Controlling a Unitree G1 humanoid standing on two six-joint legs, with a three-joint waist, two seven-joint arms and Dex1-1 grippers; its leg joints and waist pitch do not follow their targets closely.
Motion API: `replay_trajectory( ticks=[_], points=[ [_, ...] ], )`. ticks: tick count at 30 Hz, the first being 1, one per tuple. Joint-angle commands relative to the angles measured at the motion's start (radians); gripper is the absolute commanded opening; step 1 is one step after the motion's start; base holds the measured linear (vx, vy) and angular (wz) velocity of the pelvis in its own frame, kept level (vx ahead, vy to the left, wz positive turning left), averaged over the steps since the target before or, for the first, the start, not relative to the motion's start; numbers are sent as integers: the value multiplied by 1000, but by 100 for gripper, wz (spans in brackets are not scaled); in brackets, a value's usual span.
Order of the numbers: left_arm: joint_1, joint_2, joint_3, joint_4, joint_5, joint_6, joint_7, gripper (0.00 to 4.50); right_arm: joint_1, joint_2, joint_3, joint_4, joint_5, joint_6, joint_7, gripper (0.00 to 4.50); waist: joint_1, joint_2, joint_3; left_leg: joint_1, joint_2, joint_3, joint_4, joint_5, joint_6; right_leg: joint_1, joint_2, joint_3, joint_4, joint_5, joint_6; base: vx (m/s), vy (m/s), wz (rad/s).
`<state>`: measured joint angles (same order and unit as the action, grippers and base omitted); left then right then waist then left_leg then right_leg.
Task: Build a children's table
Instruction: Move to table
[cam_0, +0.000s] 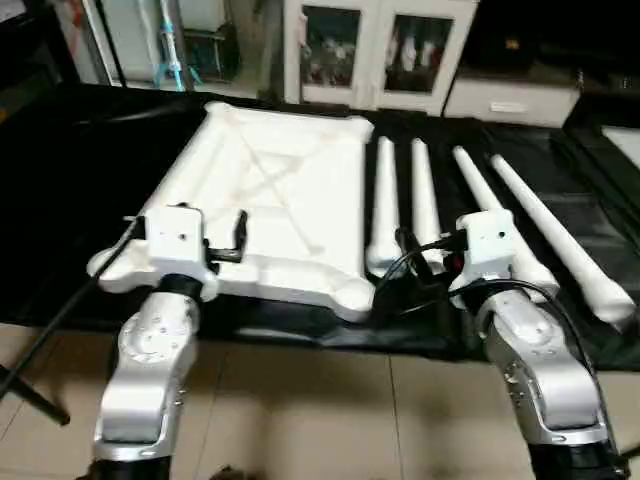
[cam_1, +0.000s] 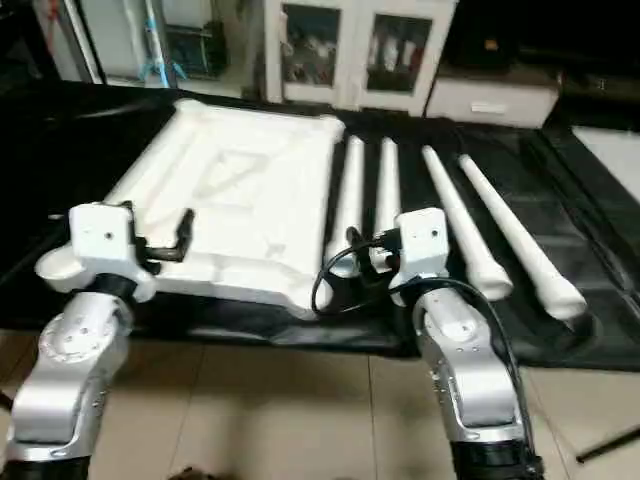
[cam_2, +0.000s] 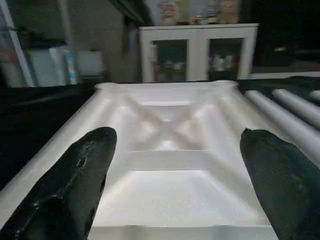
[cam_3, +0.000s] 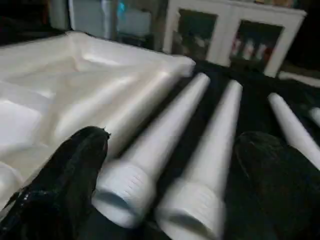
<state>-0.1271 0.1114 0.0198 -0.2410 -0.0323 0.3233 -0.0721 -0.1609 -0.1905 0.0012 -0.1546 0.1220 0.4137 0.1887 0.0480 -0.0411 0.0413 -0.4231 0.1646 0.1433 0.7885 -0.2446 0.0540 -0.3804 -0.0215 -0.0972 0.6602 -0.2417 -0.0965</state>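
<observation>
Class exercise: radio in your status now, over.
Left tool and right tool open, empty. Tabletop underside up, four legs loose beside it. Nothing in the way.

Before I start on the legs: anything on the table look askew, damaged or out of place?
Nothing stands out. The table top lies underside up on the black-covered work table, and the four legs lie side by side to its right, the outer two fanned out. Both grippers are open and empty.

Silver jointed forearms, white boxy wrists, black cables, black-fingered hands.
</observation>
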Motion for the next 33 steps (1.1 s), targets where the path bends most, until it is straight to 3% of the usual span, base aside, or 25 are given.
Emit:
replay_trajectory(
  ticks=[1, 2, 3, 4, 5, 6, 7, 9, 10, 12, 14, 16, 17, 18, 19, 21, 23, 25, 26, 27, 28, 29, 30, 32, 33],
  points=[
    [-5, 12, 6, -1, 9, -10, 6, 445, -11, 3, -4, -20, -3, 4, -1, 450, 15, -23, -51, -23, -71, 14, -1, -199, 41, 73, -142, 103, -178, -296, -182, -20, -195, 2],
    [-7, 2, 14, -1, 0, 8, 12, 445, -10, 3, -5, -21, -3, 4, -2, 450, 15, -12, -55, -12, -72, 6, -34, -186, 44, 84, -141, 106, -183, -277, -123, -30, -168, 7],
    [-7, 2, 14, -1, 0, 8, 12, 445, -10, 3, -5, -21, -3, 4, -2, 450, 16, 11, -56, -2, -55, -15, -106, -114, 93, 98, -134, 95, -207, -268, 59, -22, -71, 3],
    [-10, -3, 28, 1, -13, 18, 13, 445, -7, 5, -6, -25, -5, 6, -5, 450, 21, 55, -69, 54, 51, -75, -184, -11, 136, 72, -99, 48, -203, -170, 221, -45, -134, 12],
    [-11, -3, 30, 1, -16, 22, 13, 445, -7, 5, -7, -26, -5, 6, -5, 450, 8, 65, -80, 94, 191, -158, -215, 57, 208, 28, -94, 27, -119, -113, 265, -44, -131, 7],
    [-13, -3, 37, 1, -24, 32, 9, 445, -6, 6, -7, -27, -5, 7, -6, 450, -11, 61, -79, 135, 260, -175, -226, 197, 331, -58, -127, 59, 13, -88, 219, -58, -157, 18],
    [-12, 1, 43, 1, -38, 31, -6, 445, -7, 7, -5, -29, -5, 9, -7, 450, -4, 43, -65, 113, 146, -101, -204, 274, 338, -86, -114, 87, 23, 25, 124, -34, -95, 9],
    [-6, -1, 50, -8, -61, 27, -23, 445, -9, 10, -3, -33, -3, 12, -6, 450, 6, 8, -47, 40, 10, -39, -173, 54, 183, 0, -160, 131, -91, -10, 54, -21, -37, 8],
    [-3, -1, 52, -12, -63, 27, -25, 445, -10, 11, -2, -34, -2, 13, -6, 450, 35, 9, -42, 52, 30, -40, -185, -90, 48, 15, -197, 139, -118, -237, 21, -85, -97, 7],
    [1, 1, 49, -19, -60, 27, -23, 445, -13, 13, 1, -34, 0, 13, -7, 450, 36, 13, -28, 94, 38, -31, -221, -291, -60, 6, -160, 121, -136, -556, 21, -81, -103, 7],
    [2, 2, 48, -22, -58, 25, -22, 445, -16, 15, 2, -33, -1, 13, -7, 450, 12, 23, -5, 155, 34, -31, -240, -557, -102, -10, -122, 67, -180, -787, 63, -50, -67, 6],
    [4, 2, 49, -25, -56, 26, -22, 445, -17, 17, 3, -31, -3, 13, -7, 450, -15, 44, 1, 192, 47, -44, -257, -710, -107, 11, -93, 2, -196, -708, 77, -26, -23, 2],
    [5, 2, 49, -27, -56, 29, -23, 445, -17, 17, 3, -31, -2, 13, -7, 450, -25, 55, 9, 188, 65, -49, -282, -781, -116, 21, -83, -20, -180, -633, 78, 0, 0, 0],
    [7, 2, 49, -29, -57, 30, -24, 445, -18, 17, 4, -30, -3, 13, -6, 450, -33, 70, 1, 144, 109, -70, -359, -875, -129, 88, -79, -15, -62, -391, 67, 0, 0, 0],
    [8, 2, 50, -31, -58, 31, -25, 445, -19, 17, 4, -30, -2, 14, -6, 450, -42, 60, -6, 147, 116, -88, -366, -869, -117, 93, -85, 2, -31, -273, 74, 0, 0, 0],
    [10, 4, 49, -34, -60, 33, -26, 445, -21, 17, 4, -27, -1, 15, -6, 450, -47, 36, 12, 167, 41, -29, -292, -758, -118, 52, -134, 35, -162, -560, 35, 0, 0, 0],
    [10, 4, 47, -37, -62, 35, -26, 445, -24, 17, 4, -25, 0, 15, -5, 450, -9, 0, -18, 84, 1, -11, -182, -294, -33, 147, -221, 121, -225, -891, 55, 124, -40, -7],
    [10, 4, 46, -38, -61, 35, -25, 445, -26, 17, 4, -24, 1, 16, -2, 450, 11, 6, -27, 45, 5, -31, -152, -103, 4, 167, -227, 137, -216, -815, -9, 134, -18, -5],
    [11, 4, 45, -38, -61, 35, -26, 445, -28, 16, 5, -23, 1, 15, 1, 450, 7, 36, -32, 60, 25, -30, -236, -21, 2, 147, -125, 56, -175, -540, -65, 137, 19, 2],
    [11, 4, 46, -38, -61, 35, -26, 445, -30, 15, 5, -21, 1, 15, 3, 450, 3, 55, -40, 99, 42, -41, -258, -30, 1, 126, -94, 34, -153, -420, -64, 137, 19, 2],
    [11, 3, 46, -38, -61, 34, -26, 445, -31, 15, 4, -20, 1, 15, 4, 450, -46, 74, -62, 220, 93, -126, -274, 23, 87, 29, -40, -2, -48, -196, -39, 207, 45, 3],
    [12, 3, 46, -38, -61, 35, -27, 445, -32, 15, 4, -19, 1, 15, 5, 450, -65, 72, -72, 279, 124, -172, -270, 76, 165, -34, -43, 2, 1, -164, 0, 233, 28, 3],
    [13, 4, 47, -39, -61, 35, -28, 445, -33, 14, 3, -19, 3, 15, 6, 450, -54, 53, -68, 272, 150, -186, -250, 245, 359, -96, -76, 32, 67, -106, 131, 233, 28, 3],
    [14, 4, 46, -39, -61, 35, -28, 445, -33, 14, 2, -19, 3, 15, 7, 450, -47, 43, -66, 256, 116, -161, -252, 315, 397, -116, -84, 42, 62, -37, 145, 178, -20, -6],
    [15, 3, 45, -41, -62, 36, -29, 445, -32, 12, 1, -18, 4, 14, 6, 450, -46, 12, -68, 234, 27, -101, -222, 265, 330, -88, -95, 67, -21, 83, 81, 169, -34, -9]
  ],
)
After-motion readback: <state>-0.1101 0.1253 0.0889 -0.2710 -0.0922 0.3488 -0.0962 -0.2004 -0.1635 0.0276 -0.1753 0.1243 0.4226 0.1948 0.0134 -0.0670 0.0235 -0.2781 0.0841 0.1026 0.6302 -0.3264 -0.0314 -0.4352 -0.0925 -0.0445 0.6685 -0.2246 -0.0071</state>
